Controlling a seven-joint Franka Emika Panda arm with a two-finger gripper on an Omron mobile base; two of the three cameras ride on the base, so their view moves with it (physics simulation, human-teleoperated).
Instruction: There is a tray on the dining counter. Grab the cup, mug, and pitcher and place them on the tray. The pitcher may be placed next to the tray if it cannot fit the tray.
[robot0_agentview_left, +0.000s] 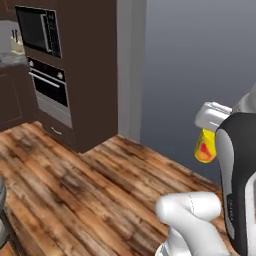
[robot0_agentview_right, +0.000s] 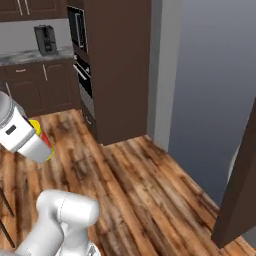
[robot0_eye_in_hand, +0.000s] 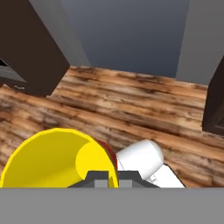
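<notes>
1 item was in the claw (robot0_eye_in_hand: 107, 175): the jaws were pinched nearly fully together on the rim wall of the cup (robot0_eye_in_hand: 57, 159), the yellow tumbler, with 1 finger inside the mouth and 1 outside, as the hand view looked down into its open top. In the left base view the cup (robot0_agentview_left: 205, 148) hung below the white hand, its red-orange flame mark facing the camera, carried high above the wooden floor (robot0_agentview_left: 75, 185) and touching nothing else. In the right base view a sliver of the cup (robot0_agentview_right: 42, 139) showed behind the wrist. Judged as a light, rigid, thin-walled, smooth vessel; a rim pinch like this probably lets it swing or slip if the arm jerks, so slow carrying seemed wise, and setting it down base-first. Beyond the claw stood a dark cabinet column with a built-in oven (robot0_agentview_left: 50, 92) and microwave (robot0_agentview_left: 39, 31), then a grey wall (robot0_agentview_left: 200, 65). A far counter held a coffee machine (robot0_agentview_right: 45, 40). Tray, mug and pitcher could not be placed from these views, so delivery was judged not yet done.
</notes>
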